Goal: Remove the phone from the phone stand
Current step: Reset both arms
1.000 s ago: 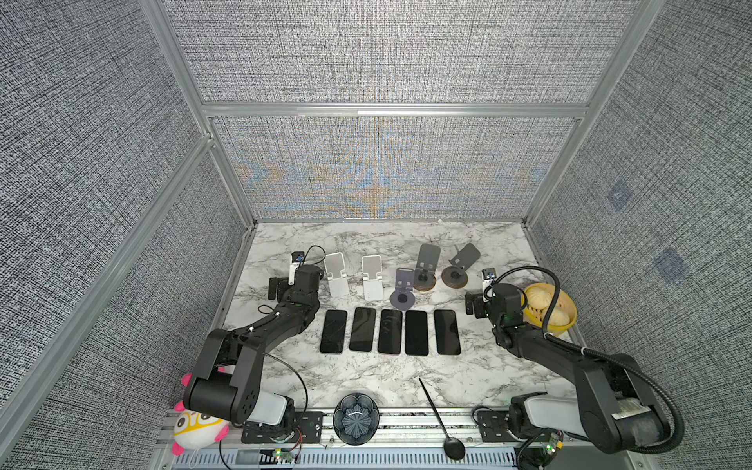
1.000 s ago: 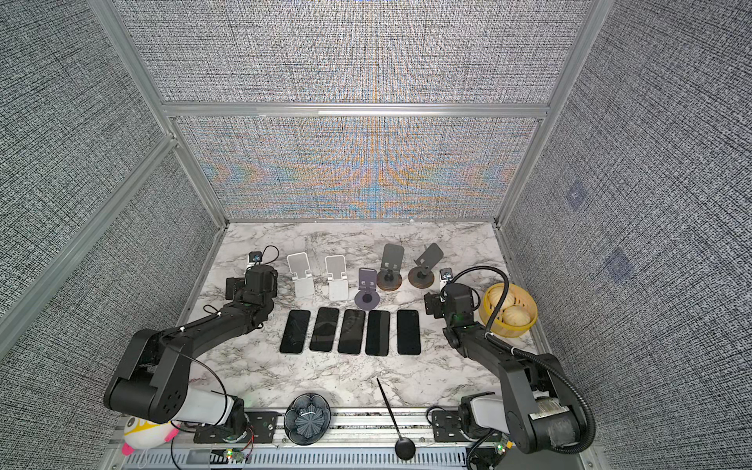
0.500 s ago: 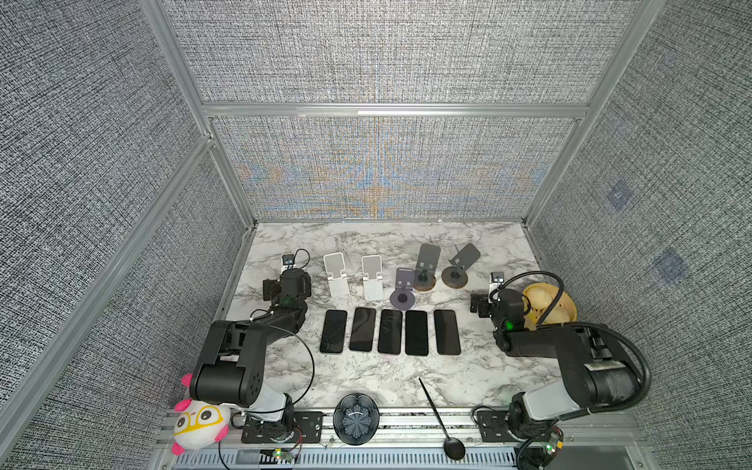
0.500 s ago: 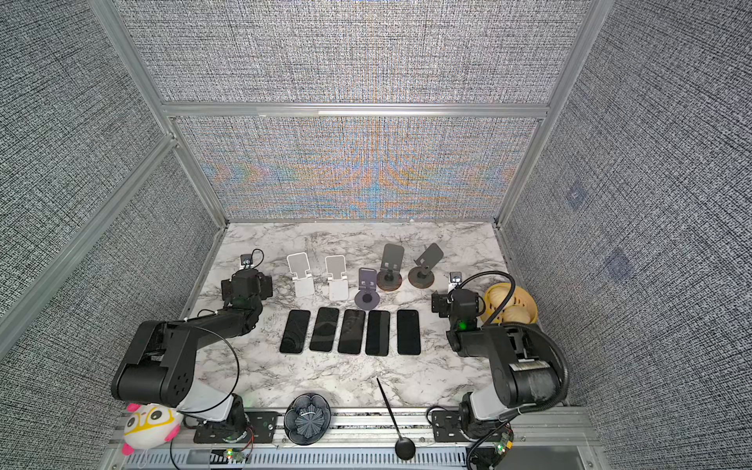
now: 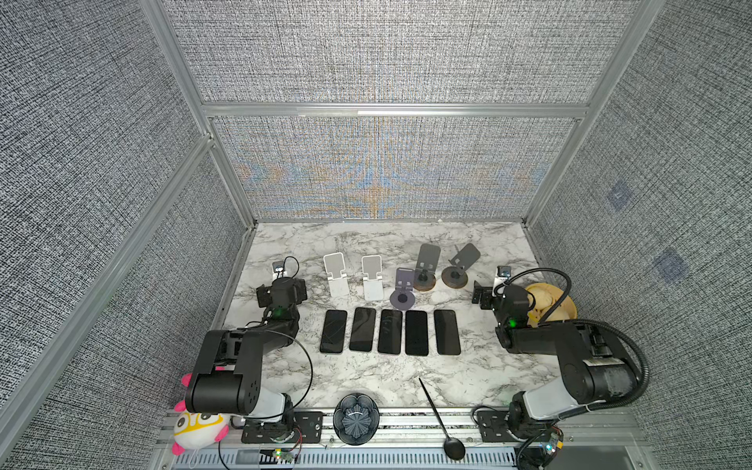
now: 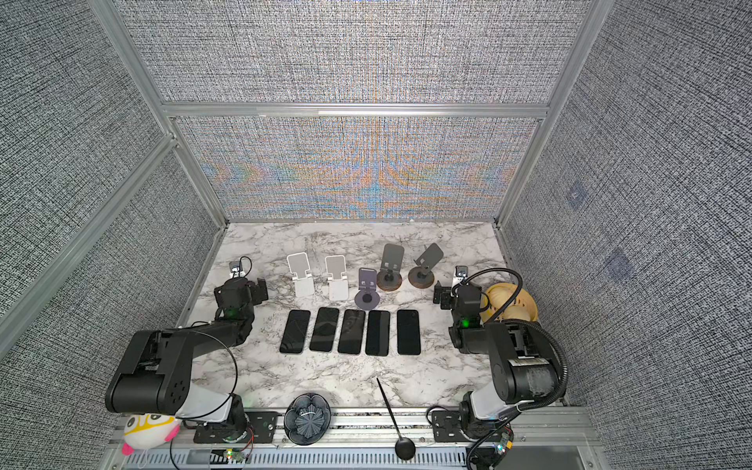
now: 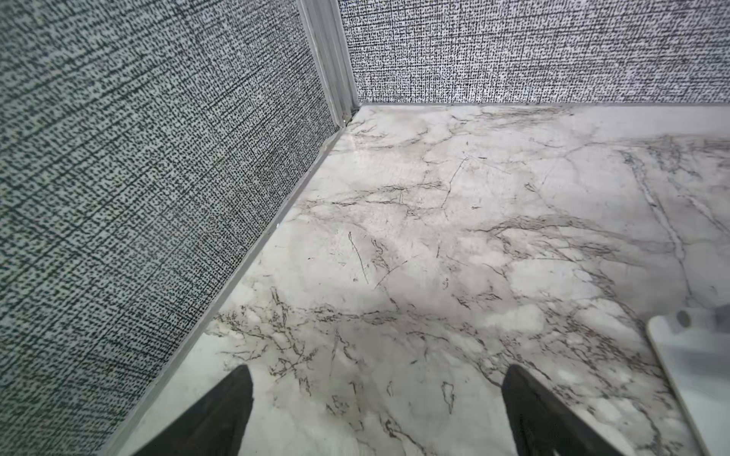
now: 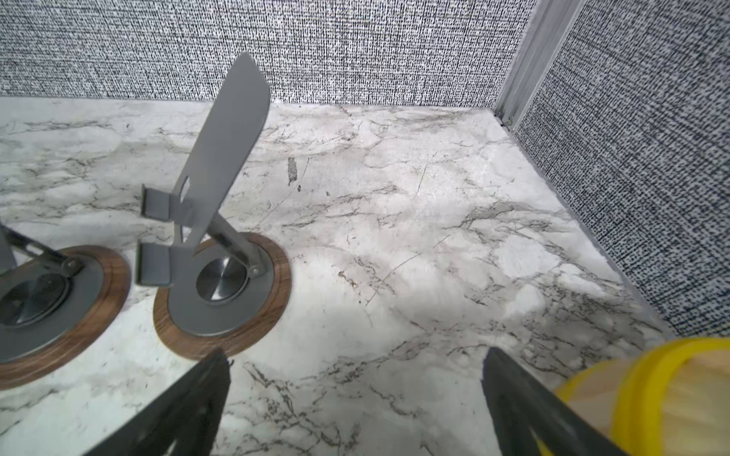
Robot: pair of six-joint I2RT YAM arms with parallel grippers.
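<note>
The marble table carried everything. The left arm and the right arm sat folded low at its two sides, a pose that likely kept the middle clear. The left gripper hung over bare marble near the side wall, its fingers spread wide with nothing between them. The right gripper was likewise released and empty, between a wood-based stand and the yellow bowl. Five phones lay flat on the table, side by side in a neat row between the arms, screens dark. Just behind them stood the five stands, every one bare. With no phone resting on any of them, the removal looked finished, and the tidy row suggested each handset had been laid down on purpose. A plush toy, a dark dish and a black spoon lay along the front rail, apparently not part of the job. No brand, label or writing could be read on anything.
</note>
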